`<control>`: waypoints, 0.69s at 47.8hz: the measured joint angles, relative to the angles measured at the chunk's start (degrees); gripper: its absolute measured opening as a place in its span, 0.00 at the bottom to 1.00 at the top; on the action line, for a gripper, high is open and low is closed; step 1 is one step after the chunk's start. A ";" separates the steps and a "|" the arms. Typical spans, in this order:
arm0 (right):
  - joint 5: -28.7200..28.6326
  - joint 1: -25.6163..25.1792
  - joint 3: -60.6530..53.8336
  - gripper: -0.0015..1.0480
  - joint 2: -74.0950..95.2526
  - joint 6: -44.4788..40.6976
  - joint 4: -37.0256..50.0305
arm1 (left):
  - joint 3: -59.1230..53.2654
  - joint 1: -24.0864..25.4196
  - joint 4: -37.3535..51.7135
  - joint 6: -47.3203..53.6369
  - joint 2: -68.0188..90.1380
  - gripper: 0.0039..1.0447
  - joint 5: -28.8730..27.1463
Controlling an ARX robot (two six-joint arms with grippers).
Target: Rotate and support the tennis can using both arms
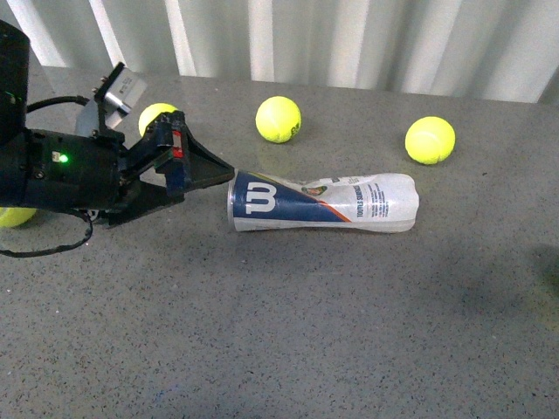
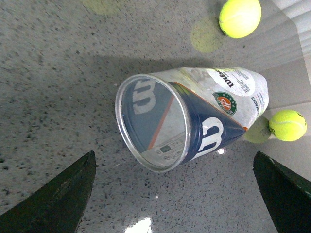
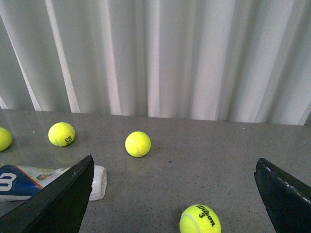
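The tennis can (image 1: pixel 323 202) lies on its side in the middle of the grey table, crumpled, with its metal-rimmed end to the left and the navy "W" label facing me. My left gripper (image 1: pixel 210 179) is open, its tips just off that rimmed end. In the left wrist view the can (image 2: pixel 194 116) points its rim at the camera, ahead of the open left gripper (image 2: pixel 174 167). My right gripper (image 3: pixel 174 162) is open and empty, out of the front view. In its view the can (image 3: pixel 29 180) shows beside one finger (image 3: pixel 63 199).
Yellow-green tennis balls lie behind the can (image 1: pixel 278 119), at the back right (image 1: pixel 430 140), behind the left gripper (image 1: pixel 157 116) and under the left arm (image 1: pixel 16 216). Another ball (image 3: pixel 199 219) lies between the right gripper's fingers. A white curtain (image 1: pixel 349 35) closes the back.
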 joint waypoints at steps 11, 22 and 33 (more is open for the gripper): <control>0.00 0.00 0.00 0.93 0.00 0.00 0.00 | 3.15 -2.67 1.14 -3.06 3.56 0.94 0.96; 0.00 0.00 0.00 0.93 0.00 0.00 0.00 | 6.23 -4.76 1.92 -5.79 6.12 0.94 1.16; 0.00 0.00 0.00 0.93 0.00 0.00 0.00 | 8.87 -6.38 3.54 -10.49 8.59 0.94 2.08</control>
